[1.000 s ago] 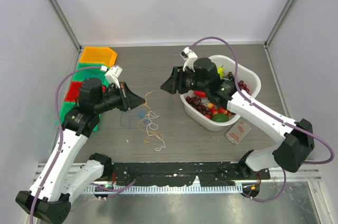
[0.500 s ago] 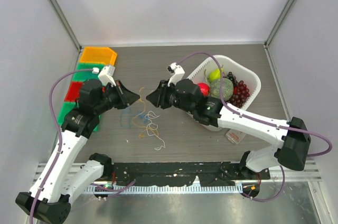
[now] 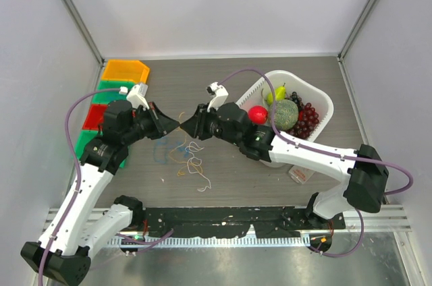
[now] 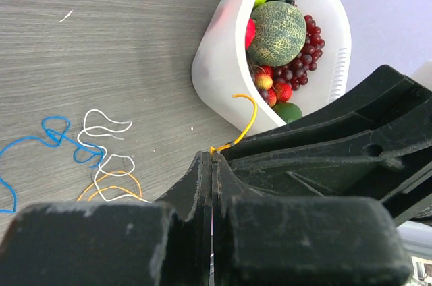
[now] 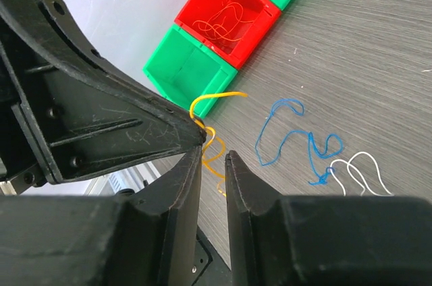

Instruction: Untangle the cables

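The cables lie as a loose clump of blue, orange and white wires on the grey table between the arms. My left gripper is shut on an orange cable, pinched at its tips, with the free end curling upward. My right gripper is tip to tip with it. In the right wrist view its jaws stand slightly open around the hanging orange cable, just below the left gripper. Blue and white cables lie on the table.
A white basket of fruit stands at the right, under the right arm. Orange, green and red bins line the left edge; the red bin holds orange wires. A small packet lies in front of the basket.
My right gripper has swung left from just left of the basket to meet the left gripper's tips. My left gripper has stayed about in place, holding the orange cable.
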